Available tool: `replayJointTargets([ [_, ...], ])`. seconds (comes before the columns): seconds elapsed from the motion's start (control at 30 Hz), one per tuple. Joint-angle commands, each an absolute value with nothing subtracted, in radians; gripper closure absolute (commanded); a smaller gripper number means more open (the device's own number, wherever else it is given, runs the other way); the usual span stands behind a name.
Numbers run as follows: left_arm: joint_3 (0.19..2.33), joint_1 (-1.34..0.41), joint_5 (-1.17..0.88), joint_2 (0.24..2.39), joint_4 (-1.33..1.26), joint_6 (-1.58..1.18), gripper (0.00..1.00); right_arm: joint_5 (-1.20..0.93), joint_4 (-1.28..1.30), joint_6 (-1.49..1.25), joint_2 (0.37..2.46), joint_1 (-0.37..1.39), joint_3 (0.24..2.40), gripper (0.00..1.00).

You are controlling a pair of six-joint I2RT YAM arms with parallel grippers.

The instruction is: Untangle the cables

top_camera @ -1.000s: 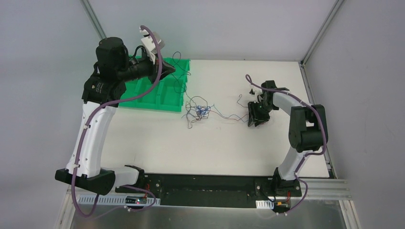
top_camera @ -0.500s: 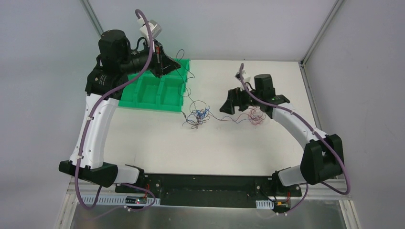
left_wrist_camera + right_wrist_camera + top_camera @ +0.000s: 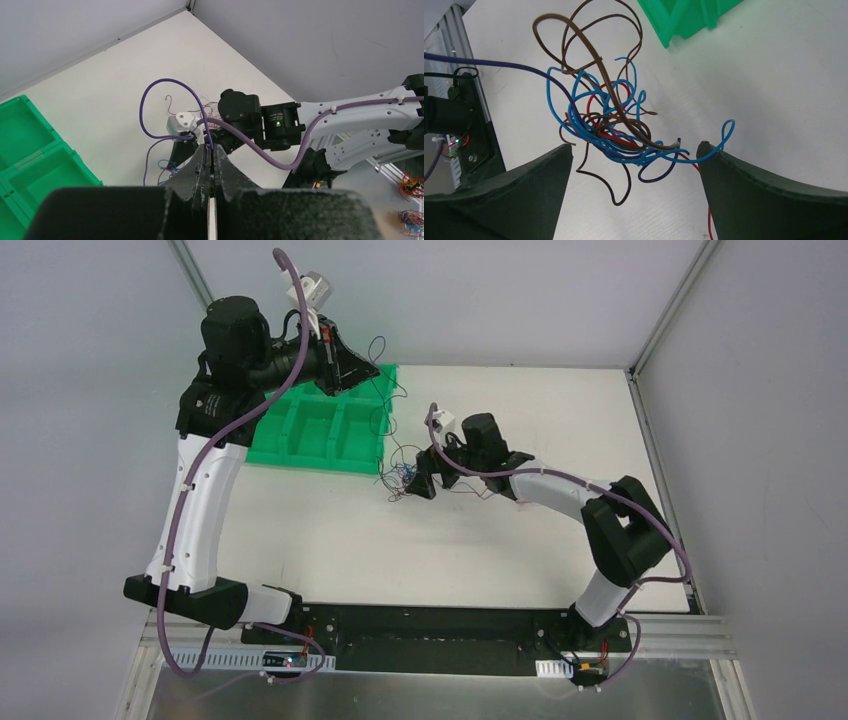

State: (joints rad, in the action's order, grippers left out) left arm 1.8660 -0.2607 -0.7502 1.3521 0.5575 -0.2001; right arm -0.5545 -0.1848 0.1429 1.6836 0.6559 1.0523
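We see the cables (image 3: 404, 476) as 1 loose knot on the white tabletop (image 3: 480, 550), a little left of its middle and just off the near right corner of the green bin (image 3: 320, 430), and a red tangle farther right, partly hidden by the right arm. In the right wrist view the knot (image 3: 614, 135) is made of thin blue, brown, red and dark purple strands looped through one another. A brown loop stands up at its top and a blue loop curls out on the right side.

The right claw (image 3: 420, 483) is reaching in from the right, low over the tabletop, with its 2 fingers spread wide apart. In the right wrist view the knot sits between those fingers (image 3: 529, 195), and the blue loop passes right beside the tip of 1 of them. We cannot tell whether either finger touches a strand.

The left claw (image 3: 372, 375) is raised above the far right corner of the bin. In the left wrist view its 2 fingers (image 3: 220, 172) are pressed flat together. 1 thin dark strand climbs from the knot along the bin's right edge to the tip of this claw, which is clamped on it, and a loop of it stands above the tip. In the right wrist view the same dark strand leaves the knot and runs off toward the left edge.
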Motion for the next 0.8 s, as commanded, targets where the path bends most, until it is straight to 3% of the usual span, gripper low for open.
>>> replayJointTargets([
  [0.0,1.904,-0.261,-0.743,1.362,0.510,-0.258,1.00,-0.466,-0.373,0.111,1.736,0.688,1.113,0.02],
  [0.07,1.908,-0.261,-0.743,1.365,0.506,-0.266,1.00,-0.434,-0.421,0.084,1.768,0.694,1.120,0.04],
  [0.13,1.915,-0.260,-0.737,1.368,0.506,-0.268,1.00,-0.419,-0.437,0.084,1.791,0.697,1.127,0.15],
  [0.17,1.919,-0.259,-0.735,1.369,0.506,-0.268,1.00,-0.411,-0.437,0.086,1.798,0.699,1.128,0.25],
  [0.33,1.948,-0.242,-0.727,1.379,0.506,-0.271,1.00,-0.391,-0.412,0.133,1.796,0.696,1.105,0.97],
  [0.77,2.428,-0.090,-0.602,1.494,0.513,-0.255,1.00,-0.216,0.090,0.403,1.764,0.623,1.089,1.00],
])
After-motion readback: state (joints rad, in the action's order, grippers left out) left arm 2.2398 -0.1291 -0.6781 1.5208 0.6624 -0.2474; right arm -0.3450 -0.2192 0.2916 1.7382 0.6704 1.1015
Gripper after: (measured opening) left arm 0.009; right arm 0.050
